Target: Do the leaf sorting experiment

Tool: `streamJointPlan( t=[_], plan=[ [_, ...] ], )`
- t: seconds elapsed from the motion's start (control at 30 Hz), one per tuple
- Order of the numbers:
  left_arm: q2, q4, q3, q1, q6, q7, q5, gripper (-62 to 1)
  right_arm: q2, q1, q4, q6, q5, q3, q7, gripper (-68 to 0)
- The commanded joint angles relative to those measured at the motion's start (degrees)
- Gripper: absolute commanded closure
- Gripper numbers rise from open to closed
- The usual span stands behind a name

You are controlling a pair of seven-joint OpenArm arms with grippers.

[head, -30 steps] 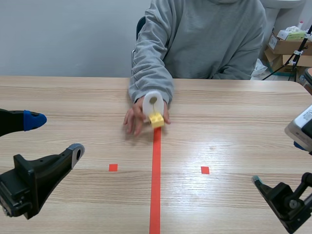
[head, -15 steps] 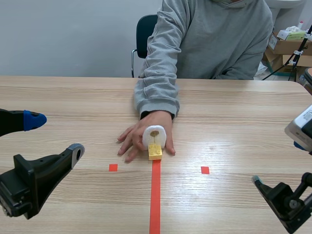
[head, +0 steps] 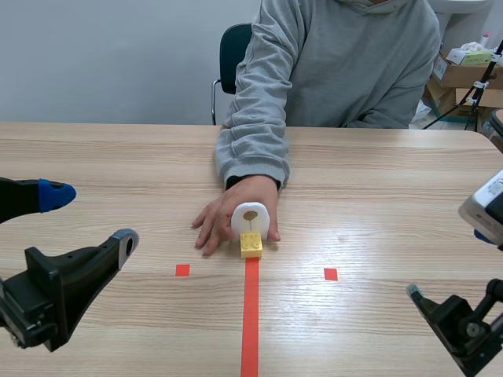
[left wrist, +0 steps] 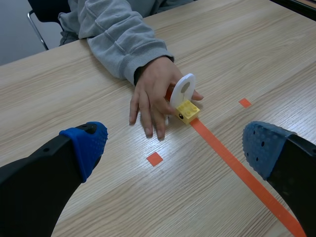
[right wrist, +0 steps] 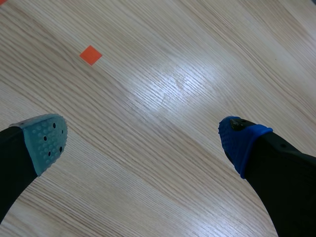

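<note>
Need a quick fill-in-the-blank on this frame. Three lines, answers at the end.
1. The white card stands on a ______ brick.
2. The robot's left hand and right hand are both ______, holding nothing.
3. The person's hand behind the card comes out of a ______ sleeve.

Answers: yellow; open; grey
</note>
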Motion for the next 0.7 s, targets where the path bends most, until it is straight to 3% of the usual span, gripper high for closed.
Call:
streamJointPlan(
  t=[0.0,0.67],
  plan=[
    [0.2,0.8,0.1,-0.3,-0.2,-0.7,-0.6,-58.5,0.5,0.2,1.0,-0.4,0.2,0.1,0.2,-64.0],
    [0.1,0.8,0.1,-0.3,-0.2,-0.6,-0.6,-58.5,0.5,-0.6,1.0,-0.4,0.2,0.1,0.3,-64.0]
  ],
)
